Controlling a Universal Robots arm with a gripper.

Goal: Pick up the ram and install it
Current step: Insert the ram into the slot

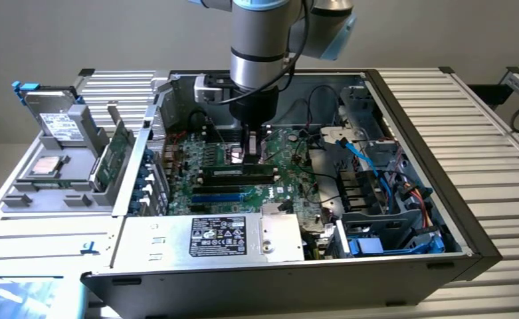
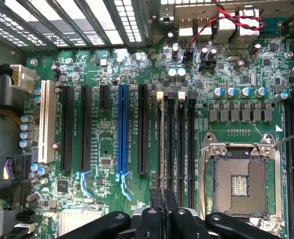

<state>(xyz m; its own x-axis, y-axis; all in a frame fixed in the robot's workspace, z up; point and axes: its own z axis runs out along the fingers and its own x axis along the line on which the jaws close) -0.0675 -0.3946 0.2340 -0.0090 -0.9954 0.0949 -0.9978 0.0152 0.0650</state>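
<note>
The ram (image 1: 238, 171) is a narrow green stick with dark chips, standing on edge in a black memory slot on the motherboard (image 1: 286, 149) inside the open computer case. My gripper (image 1: 256, 154) reaches straight down from the arm onto the stick's end towards the exterior view's right. In the wrist view the ram (image 2: 160, 144) appears edge-on as a thin line running along the first memory slot beside the black card slots. The gripper (image 2: 163, 200) is shut on it, its dark fingers (image 2: 152, 219) pressed together around the top edge.
Empty black memory slots (image 2: 181, 144) lie beside the ram, then the open CPU socket (image 2: 239, 184). A blue card slot (image 2: 122, 129) and white slot (image 2: 46, 122) sit nearby. Blue cables (image 1: 365, 163), a power supply (image 1: 208, 238) and the case walls hem in the board. A green expansion card (image 1: 113, 158) stands outside.
</note>
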